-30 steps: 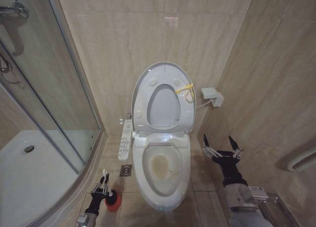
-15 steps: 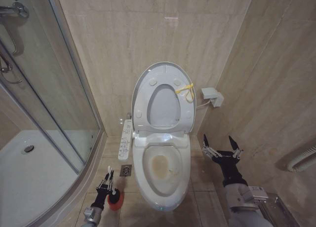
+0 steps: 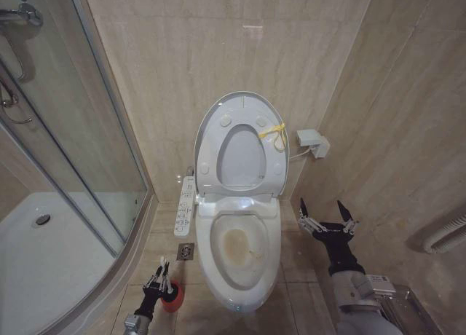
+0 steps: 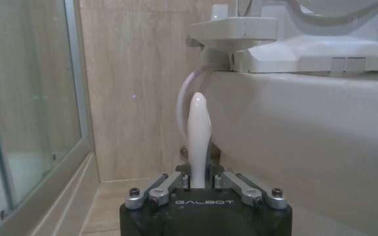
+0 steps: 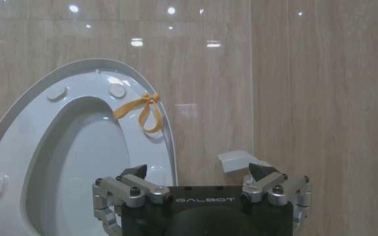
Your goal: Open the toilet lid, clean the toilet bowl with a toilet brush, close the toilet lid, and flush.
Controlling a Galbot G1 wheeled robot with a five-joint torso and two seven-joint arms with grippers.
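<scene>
Toilet lid (image 3: 240,142): raised, leaning against the wall tiles, yellow tie (image 3: 273,133) at its right edge; seat raised with it.
Toilet bowl (image 3: 239,258): uncovered, brownish stain inside, button panel (image 3: 186,206) on its left side.
Toilet brush (image 4: 198,132): white handle upright, standing in the red cup holder (image 3: 172,296) on the floor left of the bowl.
Left pincer (image 3: 160,281): low beside the bowl, fingers closed around the brush handle.
Right pincer (image 3: 327,217): right of the bowl, fingers spread wide, holding nothing.
</scene>
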